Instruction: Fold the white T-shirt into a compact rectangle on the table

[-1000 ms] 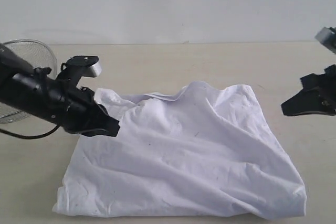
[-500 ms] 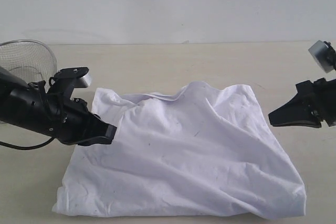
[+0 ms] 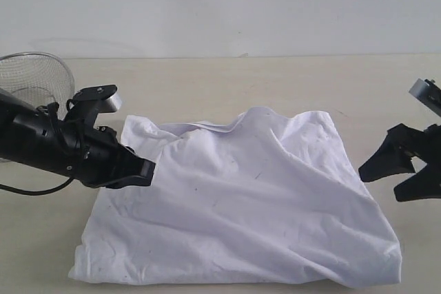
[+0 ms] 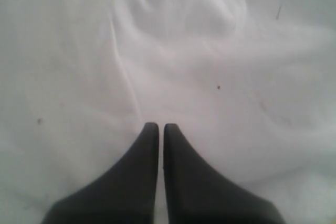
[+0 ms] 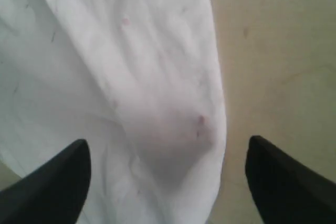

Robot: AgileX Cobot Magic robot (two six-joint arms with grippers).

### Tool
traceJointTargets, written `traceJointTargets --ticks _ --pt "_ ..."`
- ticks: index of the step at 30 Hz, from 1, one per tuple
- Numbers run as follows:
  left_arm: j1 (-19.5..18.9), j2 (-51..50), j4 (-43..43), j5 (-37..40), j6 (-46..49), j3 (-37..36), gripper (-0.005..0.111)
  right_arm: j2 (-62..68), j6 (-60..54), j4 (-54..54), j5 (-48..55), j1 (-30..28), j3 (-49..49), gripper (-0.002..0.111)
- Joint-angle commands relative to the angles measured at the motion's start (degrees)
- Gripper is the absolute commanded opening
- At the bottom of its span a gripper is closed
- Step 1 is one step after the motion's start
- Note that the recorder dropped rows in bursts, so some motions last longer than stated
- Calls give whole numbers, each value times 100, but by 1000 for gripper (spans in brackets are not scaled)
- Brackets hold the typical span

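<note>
1. The shirt [image 3: 241, 197] lies in a rumpled, partly folded heap on the table [image 3: 207, 80], in the middle and towards the front edge. Its front hem runs fairly straight, while the back edge humps up in loose folds. Only plain white cloth with a few dark specks shows.
2. The left gripper [image 3: 146, 170] has its jaws pressed together with nothing seen between them. Its tip is over the shirt's left part, in front of the left back corner. The left wrist view shows wrinkled white cloth filling the whole picture beyond the closed fingers [image 4: 149, 150] — whether the tip touches the cloth cannot be told.
3. The right gripper [image 3: 380, 187] has its jaws spread wide and holds nothing. In the exterior view it hangs just off the shirt's right edge, apart from the cloth. In the right wrist view the shirt's edge runs between the two spread fingers [image 5: 63, 177], with bare table on one side.
4. A wire-mesh basket [image 3: 34, 77] stands at the far left — behind the left arm and clear of the shirt.
</note>
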State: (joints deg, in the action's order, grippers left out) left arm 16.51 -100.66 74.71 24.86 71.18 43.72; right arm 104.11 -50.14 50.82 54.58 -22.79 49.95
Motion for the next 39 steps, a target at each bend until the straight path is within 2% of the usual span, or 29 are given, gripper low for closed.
traceJointTargets --ticks 1,8,11,23,27,28,30,31,33,36,39 --pt "0 1 82 151 42 -11 4 -8 515 -259 -29 -1 -12 78" --pt "0 -204 82 198 65 -11 4 177 529 -282 11 51 -12 78" --pt "0 -281 209 334 277 10 4 395 529 -211 -63 250 -12 78" --pt "0 -554 285 494 335 37 4 1333 438 302 -1024 2064 25 78" --pt "0 -668 311 577 335 37 4 1446 497 329 -1312 2429 163 77" --pt "0 -665 328 577 335 37 4 1446 495 382 -1384 2474 202 72" --pt "0 -665 346 604 339 51 4 1446 530 407 -1487 2474 274 54" --pt "0 -665 346 630 339 64 4 1446 530 407 -1572 2462 304 40" --pt "0 -665 346 672 349 125 4 1446 530 395 -1790 2452 349 4" --pt "0 -665 346 715 349 162 4 1446 559 308 -2099 2452 364 0" --pt "25 -665 346 715 349 162 4 1435 572 -224 -2222 2452 364 0"
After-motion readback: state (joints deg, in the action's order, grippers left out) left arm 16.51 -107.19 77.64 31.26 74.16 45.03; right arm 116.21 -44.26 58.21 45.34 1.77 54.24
